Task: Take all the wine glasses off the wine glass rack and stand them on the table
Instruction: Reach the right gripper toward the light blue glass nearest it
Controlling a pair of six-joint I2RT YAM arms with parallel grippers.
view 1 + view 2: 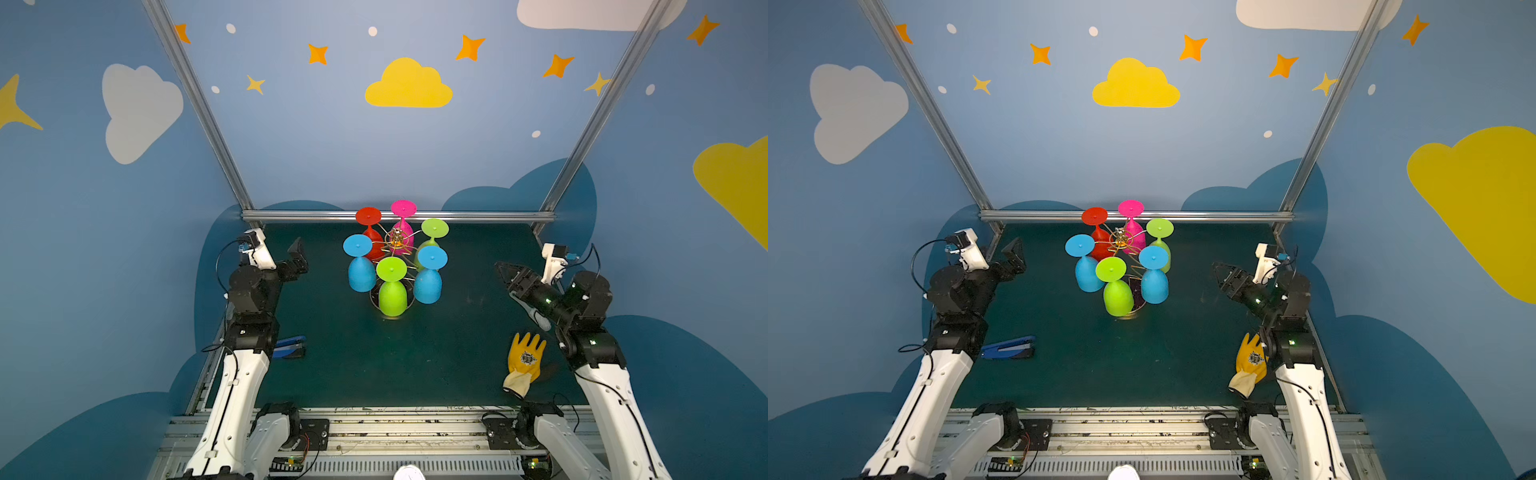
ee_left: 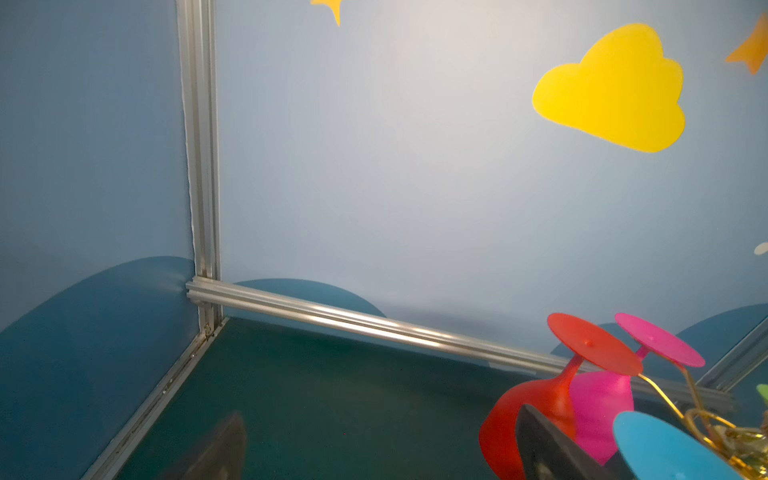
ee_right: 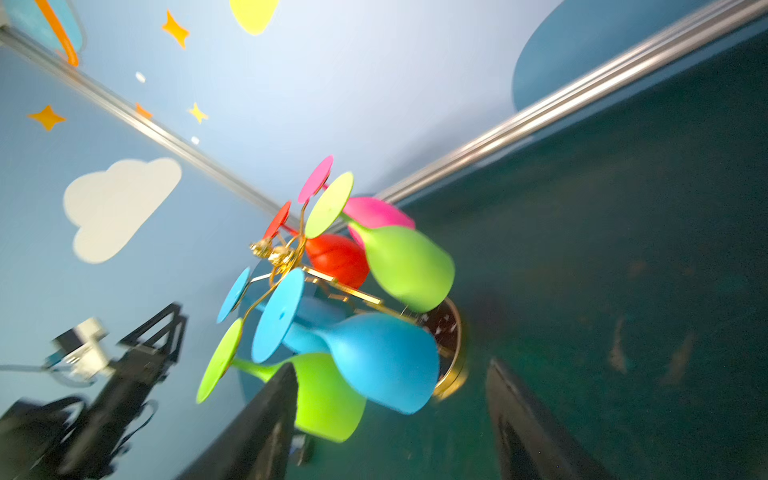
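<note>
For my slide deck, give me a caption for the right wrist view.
Open right gripper faces the gold rack, with six colored glasses hanging upside down.

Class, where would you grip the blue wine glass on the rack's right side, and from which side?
Probably its bowl, from the right: the blue wine glass hangs upside down, foot resting atop a wine glass rack arm, bowl outermost and unobstructed there.

Both top views are looking steeply down from high up, sharing the whole tabletop with the wine glass rack mid-frame. My left wrist camera is facing the back wall, catching the rack in one corner; my right one is sitting tilted, close on the rack.
</note>
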